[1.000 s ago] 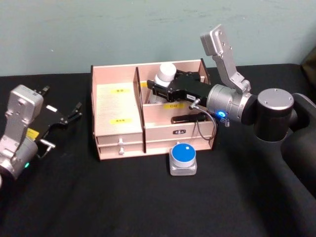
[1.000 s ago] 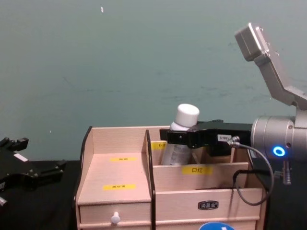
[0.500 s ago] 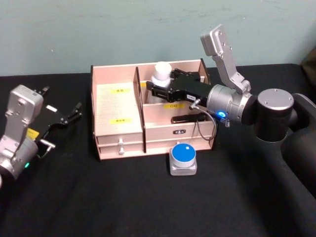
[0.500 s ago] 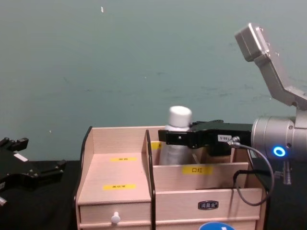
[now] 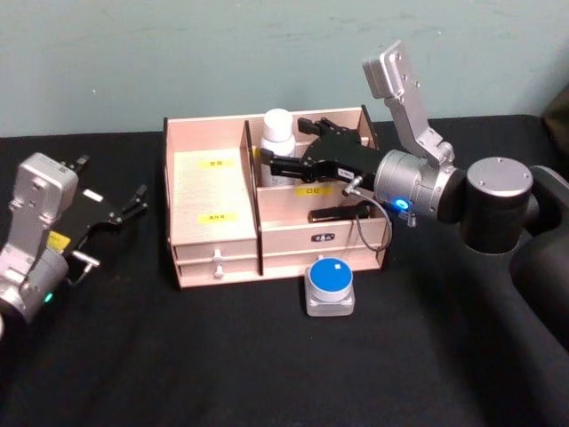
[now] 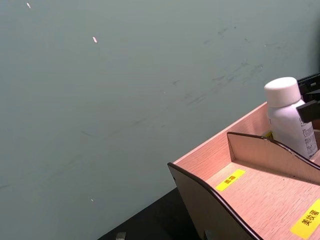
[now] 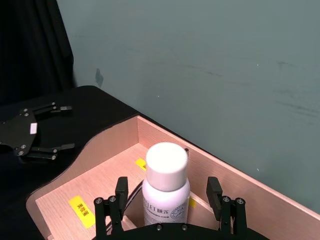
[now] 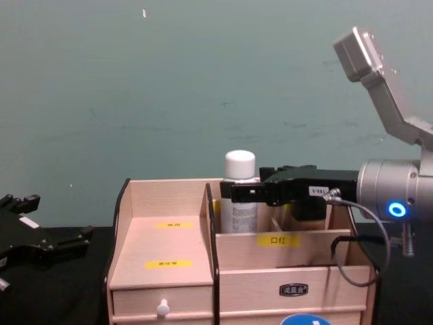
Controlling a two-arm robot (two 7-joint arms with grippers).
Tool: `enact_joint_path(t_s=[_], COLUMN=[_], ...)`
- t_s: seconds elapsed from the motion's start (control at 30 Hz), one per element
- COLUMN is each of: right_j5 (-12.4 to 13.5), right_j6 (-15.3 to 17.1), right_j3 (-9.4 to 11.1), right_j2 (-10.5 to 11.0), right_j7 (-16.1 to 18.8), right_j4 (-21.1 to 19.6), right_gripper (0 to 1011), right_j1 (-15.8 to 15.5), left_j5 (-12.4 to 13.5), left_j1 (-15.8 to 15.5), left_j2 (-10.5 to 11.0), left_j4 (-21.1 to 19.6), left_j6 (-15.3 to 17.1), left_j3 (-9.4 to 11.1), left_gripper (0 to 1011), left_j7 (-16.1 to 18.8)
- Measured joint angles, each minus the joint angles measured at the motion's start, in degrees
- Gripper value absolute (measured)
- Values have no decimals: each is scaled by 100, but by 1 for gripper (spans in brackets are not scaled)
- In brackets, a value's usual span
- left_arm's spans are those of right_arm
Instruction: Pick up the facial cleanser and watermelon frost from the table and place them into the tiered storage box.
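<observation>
Blue-lidded jar (image 5: 330,286) comes first for me: it sits on the black table (image 5: 222,356) just in front of the tiered storage box (image 5: 209,245), near the box's right front corner and apart from it. On the box's front face I see the white-knobbed drawer (image 5: 217,257) closed flush, and above it the stepped shelves with their yellow labels. Well out to the left of the box the left gripper (image 5: 114,182) hangs idle low over the table, its jaws spread wide with nothing between them; the right wrist view catches it farther off (image 7: 62,127), splayed the same way. Over the right half of the box the right arm reaches in from the right, and the right gripper (image 5: 289,142) hovers at the rear compartment, level with the upper part of the white-capped bottle (image 5: 276,147). That bottle stands upright inside the rear compartment, just to the right of the box's black-edged middle divider, its cap rising above the back wall of the box. In the right wrist view the fingers (image 7: 121,190) stand parted on either side of the bottle (image 7: 165,192), with a gap on each side, so the jaws are open and not clamping it. Behind the box is the plain teal wall (image 5: 178,53).
</observation>
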Motion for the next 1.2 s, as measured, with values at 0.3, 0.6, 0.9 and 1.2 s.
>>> enact_joint_path(t_s=[0.3,0.6,0.9,1.2], right_j5=[-138,-39,181,138], right_j6=[666,1345,1644,1650], right_j3=[-69,136,415,504], right_j2=[413,940,1439,1796], right_j7=[-202,-513,-827,-1111], right_j4=[-990,-2338,-3601,-4329], right_gripper=[1000,1000,1000,1000], right_j1=[-229,-827,-1701,-2642], left_j5=[0,0,0,0], left_j1=[0,0,0,0], left_j2=[0,0,0,0], left_j4=[0,0,0,0], left_j6=[0,0,0,0], left_j3=[0,0,0,0], left_gripper=[1010,1010,1010,1010], left_j7=[0,0,0,0])
